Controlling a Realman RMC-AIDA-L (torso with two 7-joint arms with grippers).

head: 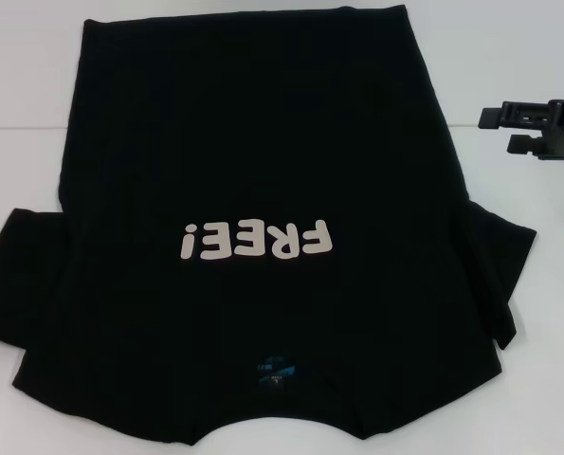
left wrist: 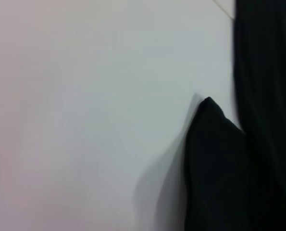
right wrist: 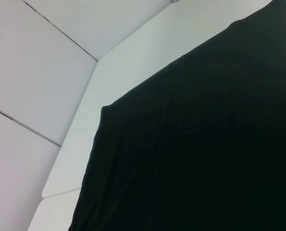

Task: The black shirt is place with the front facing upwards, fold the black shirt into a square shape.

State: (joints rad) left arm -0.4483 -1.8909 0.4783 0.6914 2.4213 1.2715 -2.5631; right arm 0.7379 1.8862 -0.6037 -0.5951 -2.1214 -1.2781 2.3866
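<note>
1. The shirt point(head: 253, 142) lies flat on the bench point(head: 509, 57), collar near, print up.
2. Right gripper point(head: 501, 130) hovers at the far right, jaws parted, empty; left gripper unseen.
3. Risk: pinching one layer bunches the fold.

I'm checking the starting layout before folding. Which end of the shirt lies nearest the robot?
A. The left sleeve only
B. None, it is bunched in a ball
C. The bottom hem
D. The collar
D. In the head view the shirt lies spread flat, with the collar and its blue label at the near edge and the "FREE!" print reading upside down.
</note>
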